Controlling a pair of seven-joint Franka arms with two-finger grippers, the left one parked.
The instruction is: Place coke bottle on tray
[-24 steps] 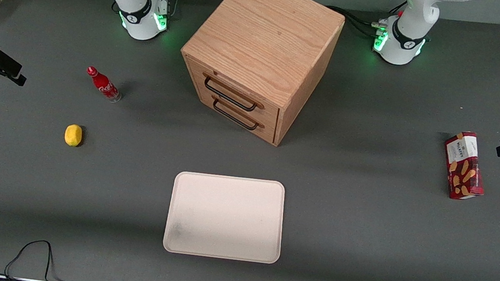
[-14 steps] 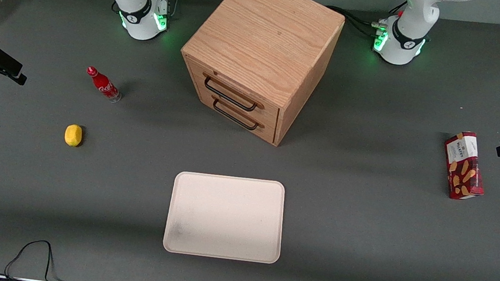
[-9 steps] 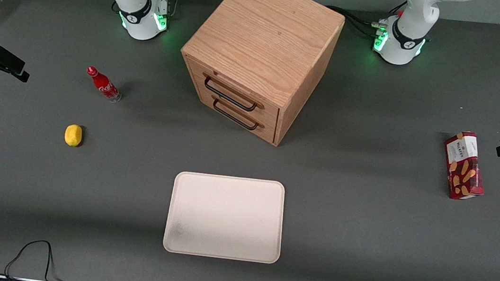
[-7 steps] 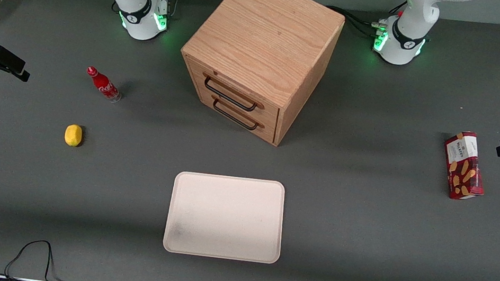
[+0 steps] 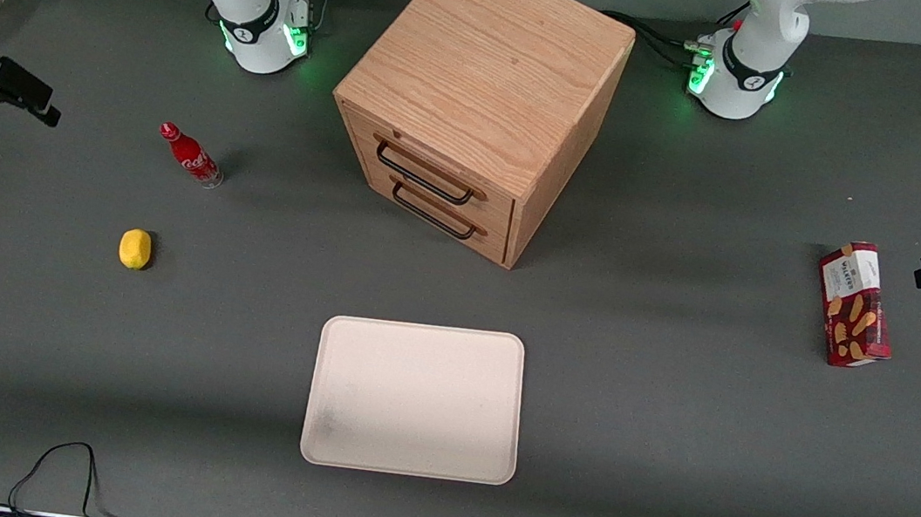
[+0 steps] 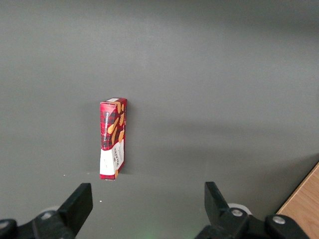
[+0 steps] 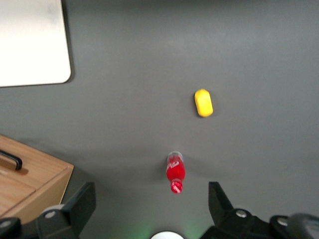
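Observation:
The coke bottle [image 5: 190, 156], small and red with a red cap, stands upright on the grey table between the cabinet and the working arm's end. It also shows in the right wrist view as the coke bottle [image 7: 175, 172], seen from above. The cream-pink tray [image 5: 414, 398] lies flat and bare, nearer the front camera than the cabinet; one of its corners shows as the tray [image 7: 30, 45]. My right gripper [image 5: 48, 113] hovers high at the working arm's end, well apart from the bottle. The gripper [image 7: 152, 199] is open, with nothing between its fingers.
A wooden drawer cabinet [image 5: 480, 103] with two black handles stands mid-table. A yellow lemon [image 5: 135, 248] lies nearer the front camera than the bottle. A red snack box [image 5: 855, 304] lies toward the parked arm's end. A black cable [image 5: 62, 464] loops at the table's front edge.
My right gripper has drifted a little upward in the front view. The bottle, lemon, tray and box have not moved.

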